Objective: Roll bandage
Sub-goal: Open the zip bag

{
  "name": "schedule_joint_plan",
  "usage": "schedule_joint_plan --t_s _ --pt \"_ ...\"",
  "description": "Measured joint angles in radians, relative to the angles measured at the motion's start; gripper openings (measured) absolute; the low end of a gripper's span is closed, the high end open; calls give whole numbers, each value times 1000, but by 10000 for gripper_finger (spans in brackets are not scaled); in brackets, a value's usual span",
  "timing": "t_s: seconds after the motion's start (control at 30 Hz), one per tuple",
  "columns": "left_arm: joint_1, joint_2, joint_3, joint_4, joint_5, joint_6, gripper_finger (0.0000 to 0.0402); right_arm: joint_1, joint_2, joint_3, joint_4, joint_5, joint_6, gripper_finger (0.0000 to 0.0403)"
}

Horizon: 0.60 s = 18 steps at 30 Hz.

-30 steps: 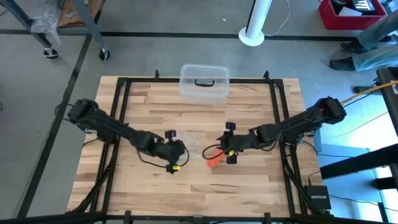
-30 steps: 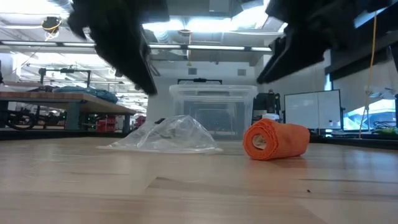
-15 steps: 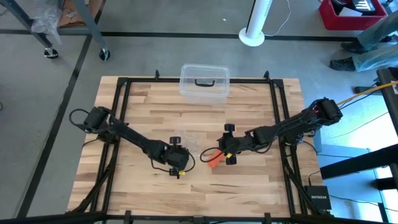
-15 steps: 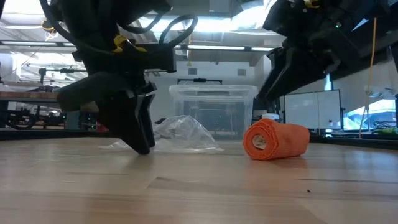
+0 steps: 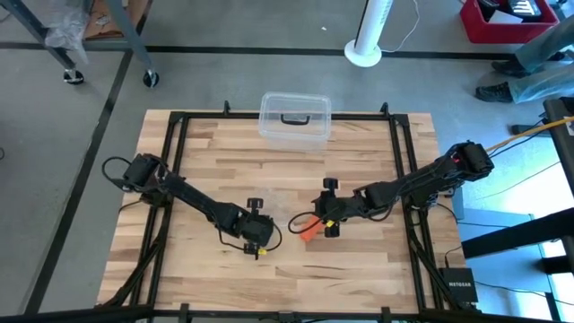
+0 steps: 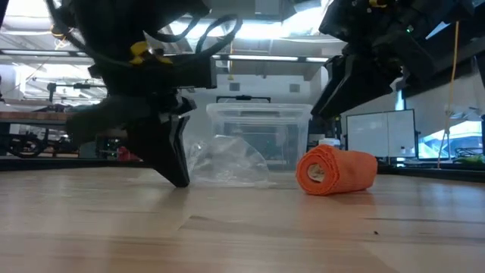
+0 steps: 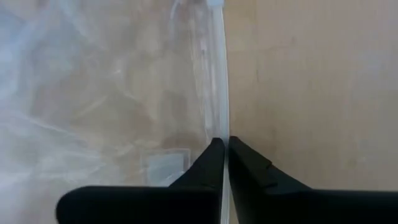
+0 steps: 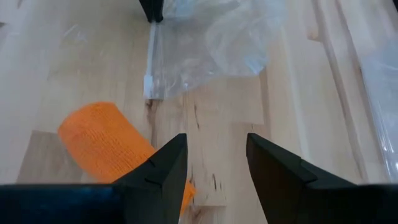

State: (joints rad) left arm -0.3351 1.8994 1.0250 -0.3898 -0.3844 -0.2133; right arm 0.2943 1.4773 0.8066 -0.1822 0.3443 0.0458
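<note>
A pale wooden plank table (image 5: 206, 144) with a black metal frame is seen from above, with two dark robot arms reaching in from either side toward its middle.

On the left, the left arm stretches from the table's left edge down toward the centre. Its left gripper (image 5: 258, 235) points down at the tabletop, tips touching or almost touching the wood. The left wrist view shows its two dark fingers (image 7: 211, 163) pressed together on the edge of a crumpled clear plastic bag (image 7: 99, 93), pinching its sealed strip. In the low view the bag (image 6: 227, 163) lies in a loose heap on the table just beside the lowered gripper (image 6: 176, 176).

At the far middle of the table stands a clear plastic box with a dark handle on its lid (image 5: 294, 118), well apart from both grippers.

Just right of centre lies the bright orange rolled fabric bandage (image 5: 308, 231), a short cylinder resting on its side on the wood. In the low view, the bandage (image 6: 336, 171) shows its spiral end toward the camera, apart from the bag.

On the right, the right arm comes in from the table's right edge. Its right gripper (image 5: 326, 219) hangs just above and beside the bandage, with its two dark fingers (image 8: 161, 168) spread apart and holding nothing; the bandage (image 8: 102, 140) lies under the one finger.
</note>
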Motion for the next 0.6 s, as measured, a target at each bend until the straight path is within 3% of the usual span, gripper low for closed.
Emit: schedule_joint_plan --t_s 0.23,0.6 --pt "-36 -85 13 -92 -56 -7 1 1 -6 0 15 6 -29 167" --pt "-63 -332 68 -194 -72 -8 0 72 -35 0 137 20 -131 167"
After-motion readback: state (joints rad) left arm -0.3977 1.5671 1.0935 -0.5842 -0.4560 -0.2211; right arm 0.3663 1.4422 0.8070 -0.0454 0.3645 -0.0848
